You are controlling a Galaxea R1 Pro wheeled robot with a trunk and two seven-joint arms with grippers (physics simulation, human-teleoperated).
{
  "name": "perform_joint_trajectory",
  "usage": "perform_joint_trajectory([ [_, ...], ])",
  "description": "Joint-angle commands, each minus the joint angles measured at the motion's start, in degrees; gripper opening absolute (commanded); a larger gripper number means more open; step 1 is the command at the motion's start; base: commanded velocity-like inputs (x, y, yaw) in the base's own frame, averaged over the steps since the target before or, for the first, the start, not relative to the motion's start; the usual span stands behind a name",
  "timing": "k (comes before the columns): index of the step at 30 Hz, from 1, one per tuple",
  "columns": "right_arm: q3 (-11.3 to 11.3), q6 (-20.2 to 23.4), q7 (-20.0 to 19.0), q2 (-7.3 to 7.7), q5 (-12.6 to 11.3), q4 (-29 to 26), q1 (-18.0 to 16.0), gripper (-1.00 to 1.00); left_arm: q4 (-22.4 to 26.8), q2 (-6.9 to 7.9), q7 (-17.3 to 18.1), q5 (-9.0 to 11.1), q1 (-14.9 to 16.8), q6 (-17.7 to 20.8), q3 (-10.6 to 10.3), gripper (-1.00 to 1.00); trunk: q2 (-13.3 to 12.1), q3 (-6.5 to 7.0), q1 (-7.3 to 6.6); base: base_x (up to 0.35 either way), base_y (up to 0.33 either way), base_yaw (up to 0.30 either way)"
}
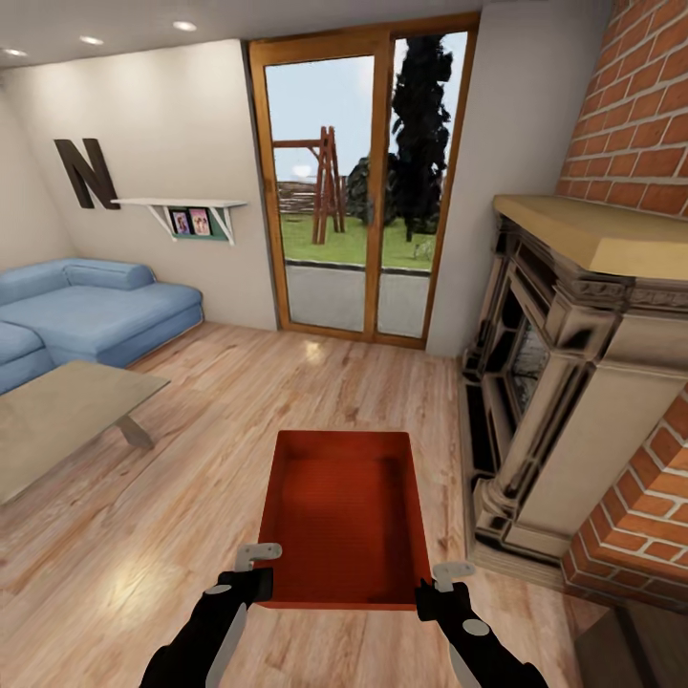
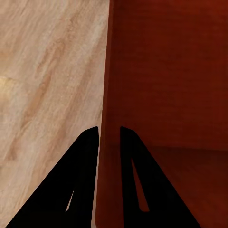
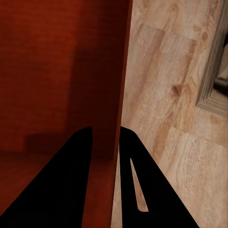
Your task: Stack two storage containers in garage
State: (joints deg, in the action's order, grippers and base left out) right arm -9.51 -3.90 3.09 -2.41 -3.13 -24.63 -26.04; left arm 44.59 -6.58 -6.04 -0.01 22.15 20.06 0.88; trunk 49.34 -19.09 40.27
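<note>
One orange-red storage container [image 1: 344,506] sits lengthwise straight ahead of me over the living room's light wood plank floor [image 1: 191,449]. My left gripper [image 1: 258,571] is shut on the near end of its left wall, and my right gripper [image 1: 435,585] is shut on the near end of its right wall. In the left wrist view the two dark fingers of the left gripper [image 2: 109,129] straddle the thin wall of the container [image 2: 166,71]. The right wrist view shows the right gripper [image 3: 107,129] pinching the opposite wall of the container [image 3: 57,71].
An ornate fireplace [image 1: 554,382] and a red brick chimney [image 1: 650,115] stand close on the right. A low coffee table [image 1: 57,411] and a blue sofa [image 1: 96,306] are at the left. Wood-framed glass doors [image 1: 363,191] are ahead.
</note>
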Motion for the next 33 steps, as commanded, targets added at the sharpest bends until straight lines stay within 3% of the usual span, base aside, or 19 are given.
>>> perform_joint_trajectory([
  [1, -0.07, -0.21, 0.17, 0.03, -0.13, -0.17, -0.07, -1.00, 0.06, -0.01, -0.46, -1.39, 0.00, 0.47, 0.44, -1.00, -0.37, 0.21, -0.22, 0.000, 0.000, 0.067],
  [33, -0.07, -0.26, 0.17, 0.03, -0.03, -0.24, -0.07, -1.00, 0.06, -0.01, -0.46, -1.39, 0.00, 0.49, 0.44, -1.00, -13.20, 8.94, -7.25, 0.000, 0.000, 0.014],
])
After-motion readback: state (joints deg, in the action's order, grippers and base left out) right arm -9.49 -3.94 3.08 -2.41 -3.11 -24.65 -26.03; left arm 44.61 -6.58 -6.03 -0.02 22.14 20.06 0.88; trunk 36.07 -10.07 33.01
